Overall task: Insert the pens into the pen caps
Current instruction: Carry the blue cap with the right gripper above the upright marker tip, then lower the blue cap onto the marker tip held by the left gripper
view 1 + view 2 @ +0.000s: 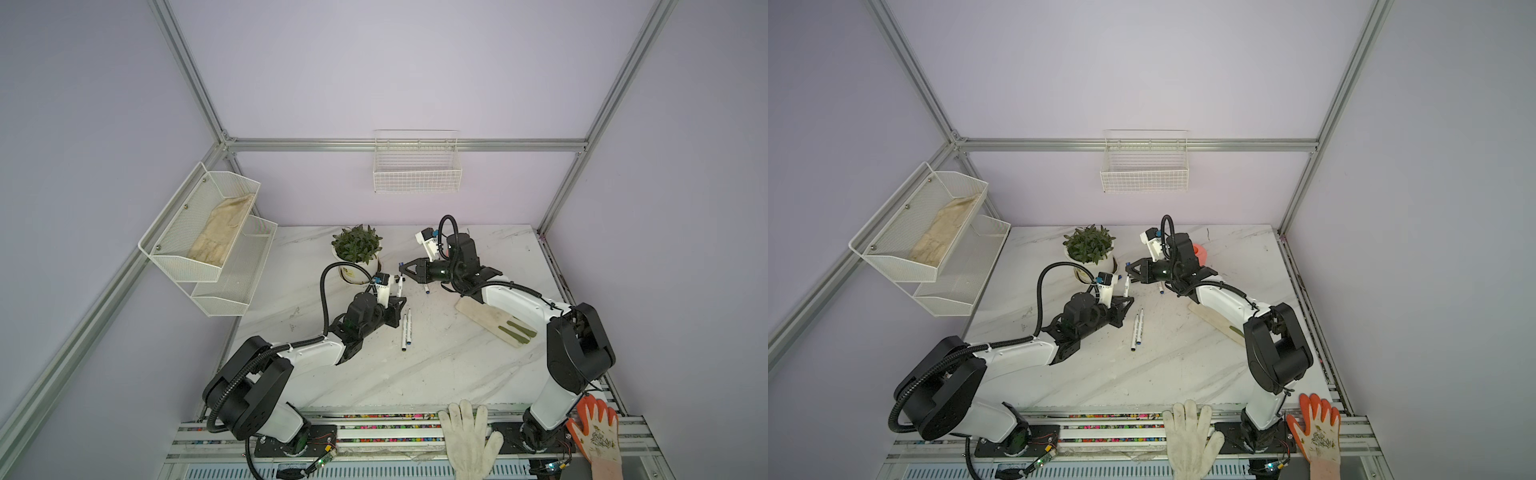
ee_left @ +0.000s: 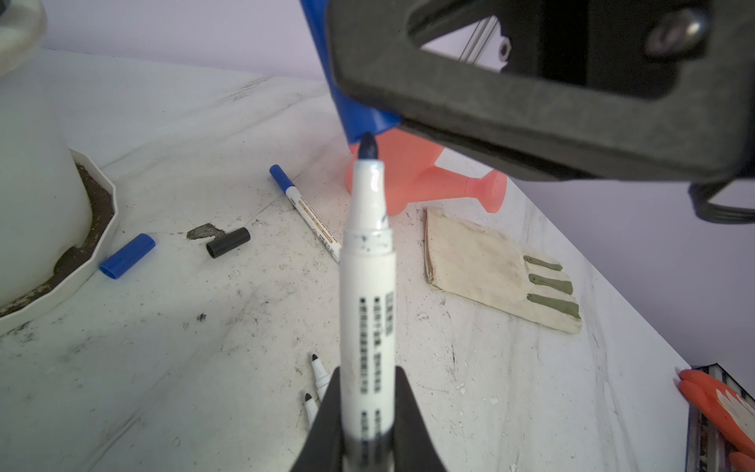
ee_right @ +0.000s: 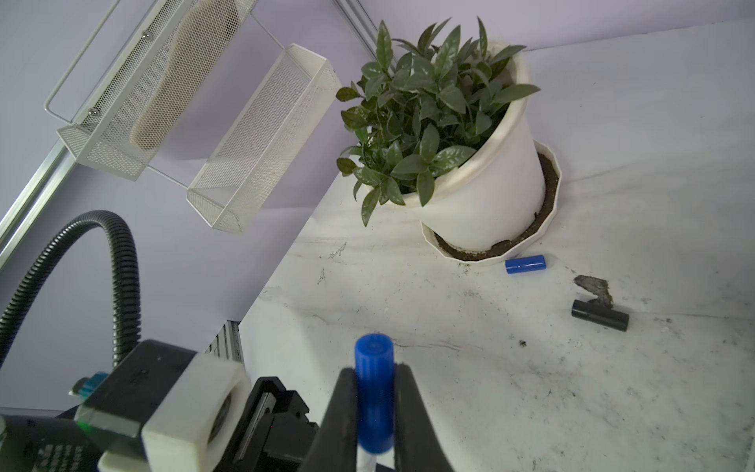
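1. Left jaws clamp the barrel of a slim white marker pen; right jaws pinch a short blue plastic cap, both raised just beside the white plant pot.
2. Nib seems at the cap's mouth; unclear if entered.
3. Pen is likely light, stiff, slick: hold mid-barrel.
4. Pot holds a leafy green plant; its saucer holds soil.

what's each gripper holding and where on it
The left gripper clamps a pen by the barrel, well behind its tip; the right gripper pinches a blue cap by its sides.
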Available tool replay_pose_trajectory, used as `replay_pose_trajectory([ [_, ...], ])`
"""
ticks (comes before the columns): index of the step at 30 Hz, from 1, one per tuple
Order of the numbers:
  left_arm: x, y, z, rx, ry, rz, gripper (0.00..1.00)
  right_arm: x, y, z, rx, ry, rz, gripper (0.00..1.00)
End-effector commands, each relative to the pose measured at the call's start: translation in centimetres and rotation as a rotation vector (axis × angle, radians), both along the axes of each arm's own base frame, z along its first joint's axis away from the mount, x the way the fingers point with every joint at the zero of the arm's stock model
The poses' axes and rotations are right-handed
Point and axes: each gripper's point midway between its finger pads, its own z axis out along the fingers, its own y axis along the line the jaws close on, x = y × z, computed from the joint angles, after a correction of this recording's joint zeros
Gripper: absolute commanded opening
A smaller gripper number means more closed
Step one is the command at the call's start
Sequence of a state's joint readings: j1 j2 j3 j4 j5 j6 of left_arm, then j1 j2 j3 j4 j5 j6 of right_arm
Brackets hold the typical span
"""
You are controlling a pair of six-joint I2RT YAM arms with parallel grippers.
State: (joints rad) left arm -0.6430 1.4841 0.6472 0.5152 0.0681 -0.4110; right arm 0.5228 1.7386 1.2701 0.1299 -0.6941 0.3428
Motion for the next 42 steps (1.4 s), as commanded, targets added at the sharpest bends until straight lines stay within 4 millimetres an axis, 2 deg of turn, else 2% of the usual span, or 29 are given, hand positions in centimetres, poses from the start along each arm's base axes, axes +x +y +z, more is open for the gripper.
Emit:
replay_pose_trajectory([
  [1, 1.5, -1.7, 5.8, -0.104, -0.112, -0.012, 0.00, -0.6, 0.8, 0.9, 0.008, -0.023, 0.046, 0.00],
  [10, 1.5, -1.5, 5.6, -0.106, -0.110, -0.005, 0.00, -1.1, 0.9, 1.0, 0.010, -0.026, 0.063, 0.00],
  [17, 2.0, -1.3, 6.5, -0.124, -0.144, 0.013, 0.00, -1.7, 0.7, 1.1, 0.003, -0.032, 0.080, 0.00],
  [23, 3.1, -1.0, 9.2, -0.233, -0.192, 0.009, 0.00, -2.2, 0.6, 1.1, 0.002, -0.040, 0.102, 0.00],
  [27, 4.3, -0.5, 11.7, -0.372, -0.216, 0.010, 0.00, -2.9, 0.8, 1.8, 0.029, -0.050, 0.136, 0.00],
  [30, 5.0, -1.0, 13.6, -0.414, -0.256, -0.001, 0.00, -3.9, 0.9, 2.2, 0.043, -0.053, 0.184, 0.00],
  [37, 6.4, -1.1, 17.5, -0.422, -0.355, 0.022, 0.00, -7.0, 0.0, 0.8, 0.000, -0.007, 0.274, 0.00],
  [42, 6.5, -0.5, 18.9, -0.401, -0.421, 0.051, 0.00, -8.9, -0.7, -0.6, -0.034, 0.041, 0.319, 0.00],
])
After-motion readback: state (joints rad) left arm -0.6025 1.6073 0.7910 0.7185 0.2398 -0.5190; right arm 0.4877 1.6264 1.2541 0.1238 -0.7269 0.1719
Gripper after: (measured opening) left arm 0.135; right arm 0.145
